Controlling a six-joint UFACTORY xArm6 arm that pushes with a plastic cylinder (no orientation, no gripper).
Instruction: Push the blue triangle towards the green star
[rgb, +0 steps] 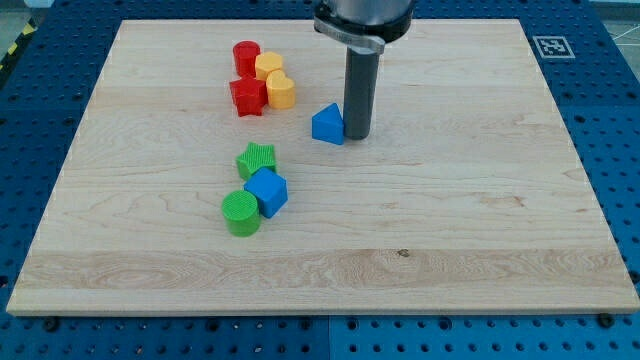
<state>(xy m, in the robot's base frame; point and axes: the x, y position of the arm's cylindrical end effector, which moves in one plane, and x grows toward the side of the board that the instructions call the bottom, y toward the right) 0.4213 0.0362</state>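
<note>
1. Wooden board (450, 220) sits on a blue perforated table (620, 120).
2. My tip (357, 134) is a bare rod with no jaws, down on the board, touching the right side of the blue triangle (327, 124).
3. Green star (257, 159) lies nearer and left of the triangle, apart from it.
4. Blue cube (266, 192) and green cylinder (241, 213) touch just near of the star.
5. Red and yellow blocks (259, 78) cluster far left.

Wooden board (450, 230). Blue triangle (327, 124) touching my tip (357, 134) at its left; red cylinder (246, 57), yellow blocks (269, 67) (281, 91), red star (247, 96) upper-left; green star (257, 160), blue cube (266, 192), green cylinder (241, 213) lower-left.
</note>
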